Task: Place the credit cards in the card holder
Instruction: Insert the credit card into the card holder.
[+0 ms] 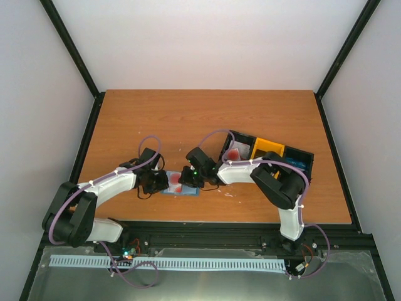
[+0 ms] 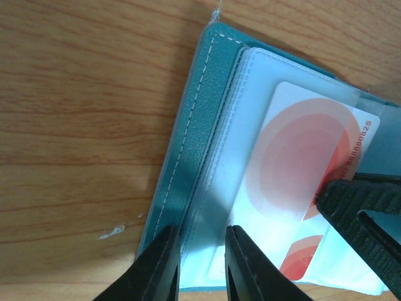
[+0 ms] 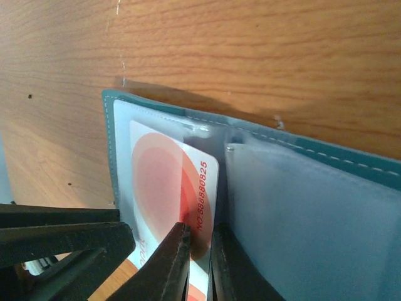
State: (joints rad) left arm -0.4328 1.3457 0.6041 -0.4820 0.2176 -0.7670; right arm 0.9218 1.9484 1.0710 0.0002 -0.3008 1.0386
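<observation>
The right fingers (image 3: 172,266) are closing on the card (image 3: 164,182), pinching its near edge with almost no gap between them. The card, white with red circles and a printed number, is lying on the left half of the open wallet (image 2: 202,113). Its far end is sitting under a clear pocket (image 3: 203,135), while the rest is sticking out toward the fingers.

The left fingers (image 2: 160,269) are standing narrowly apart at the wallet's left edge. One tip is over the teal cover, and the other is over the clear sleeve (image 2: 235,144) beside the card. It is not possible to tell whether they are pressing down on the wallet or only hanging above it. They are holding nothing.

The wallet is lying spread open and flat on the desk (image 2: 81,94), its inner side up, near the front edge and between the two wrists. The left arm (image 1: 106,185) is reaching in from the wallet's left, and the right arm (image 1: 276,182) is bending in from its right.

Right of the wallet and farther back, a black tray (image 1: 304,154) is resting on the desk, well apart from the wallet. A second card (image 1: 234,153), showing red, is lying in the tray compartment nearest the wallet. The middle compartment is showing yellow, and the far one is holding something blue that is too small to make out.
</observation>
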